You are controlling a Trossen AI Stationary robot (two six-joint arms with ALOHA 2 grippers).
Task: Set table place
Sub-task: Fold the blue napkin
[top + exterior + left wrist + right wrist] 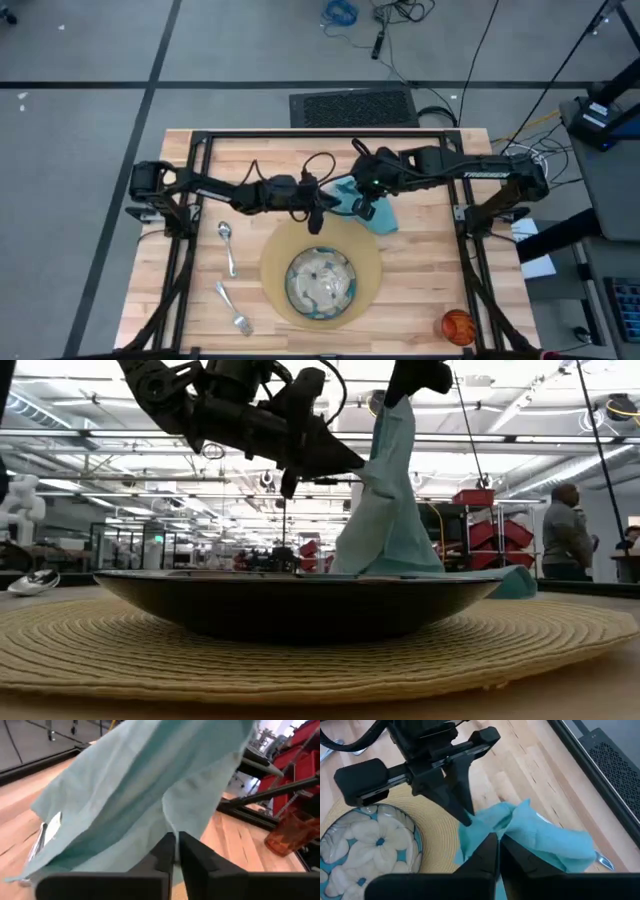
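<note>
Both grippers clenched on the teal napkin [372, 205] above the table [420, 265].

The left gripper [318, 212] pinches one napkin edge; the right gripper [366, 208] pinches it just beside, lifting the cloth above the placemat's [370, 280] far rim, behind the dish [320, 283]. A knife [603, 862] shows only partly under the napkin. The orange cup [457, 326] stands well apart.

table [420, 265] with placemat [372, 275], cutlery [228, 245], cup [457, 325]

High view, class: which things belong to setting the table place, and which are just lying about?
For the job: placemat, dish, napkin, spoon, fork, orange cup.
Lying about: black grille and blue cable, both on the floor.
</note>
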